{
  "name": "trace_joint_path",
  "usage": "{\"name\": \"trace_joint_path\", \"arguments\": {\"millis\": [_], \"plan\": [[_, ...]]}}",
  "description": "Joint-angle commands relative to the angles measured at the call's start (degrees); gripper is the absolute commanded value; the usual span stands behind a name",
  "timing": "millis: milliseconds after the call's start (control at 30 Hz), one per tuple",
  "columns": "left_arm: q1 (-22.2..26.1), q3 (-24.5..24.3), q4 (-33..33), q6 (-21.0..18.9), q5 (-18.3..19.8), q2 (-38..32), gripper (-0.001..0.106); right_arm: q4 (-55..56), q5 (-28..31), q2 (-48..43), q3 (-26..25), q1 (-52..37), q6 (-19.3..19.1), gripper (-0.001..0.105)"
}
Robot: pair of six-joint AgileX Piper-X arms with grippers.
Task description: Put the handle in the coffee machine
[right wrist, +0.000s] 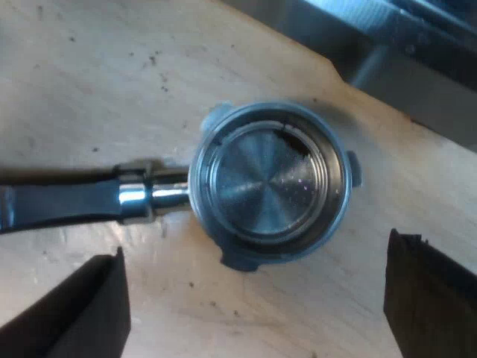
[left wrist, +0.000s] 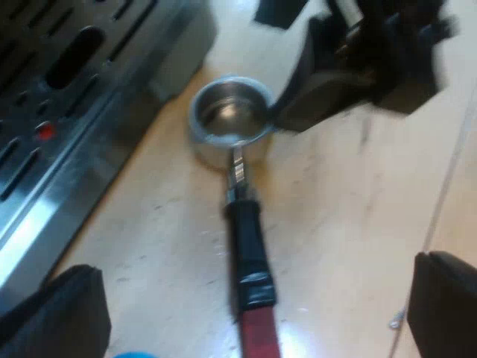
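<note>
The metal holder lies loose on the wooden table, its empty basket close to the espresso machine's drip tray. Its dark handle runs away from the machine and ends in red. My left gripper hovers open over the handle, one finger on each side and well apart from it. My right gripper hangs just above the basket's rim. In the right wrist view the basket is seen from straight above, with my right gripper open and holding nothing.
The machine's steel base stands close beside the basket. A red dot shows on the slotted drip tray. A sliver of something blue lies by my left finger. Bare wooden table spreads on the handle's other side.
</note>
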Motion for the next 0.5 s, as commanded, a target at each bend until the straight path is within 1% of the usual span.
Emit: {"name": "trace_joint_path", "arguments": {"millis": [33, 133, 167, 267, 300, 333, 400, 500], "plan": [[-0.26, -0.22, -0.51, -0.73, 1.16, -0.1, 0.083, -4.22, 0.15, -0.46, 1.2, -0.9, -0.33, 0.072], [-0.58, -0.22, -0.51, -0.73, 0.86, 0.06, 0.083, -5.15, -1.49, -0.46, 2.19, -3.61, -0.18, 0.072], [-0.78, -0.22, -0.51, -0.73, 0.61, 0.26, 0.083, -5.29, -2.38, -0.46, 2.24, -5.37, -1.61, 0.072], [-2.13, -0.22, -0.51, -0.73, 0.61, 1.57, 0.083, -5.85, -5.42, -0.46, 2.24, -7.18, -3.61, 0.072], [-2.37, -0.22, -0.51, -0.73, 0.61, 2.21, 0.083, -6.38, -7.24, -0.46, 2.24, -8.1, -5.0, 0.072], [-2.37, -0.22, -0.51, -0.73, 0.71, 2.43, 0.083, -6.65, -6.99, -0.46, 2.24, -8.1, -5.35, 0.072], [-2.37, -0.22, -0.51, -0.73, 1.04, 3.02, 0.083, -8.25, -6.8, -0.2, 2.24, -8.09, -7.34, 0.072], [-2.37, -0.22, -0.51, -0.73, 1.11, 3.08, 0.083, -9.11, -7.33, 1.26, 2.24, -8.09, -8.04, 0.072]]}}
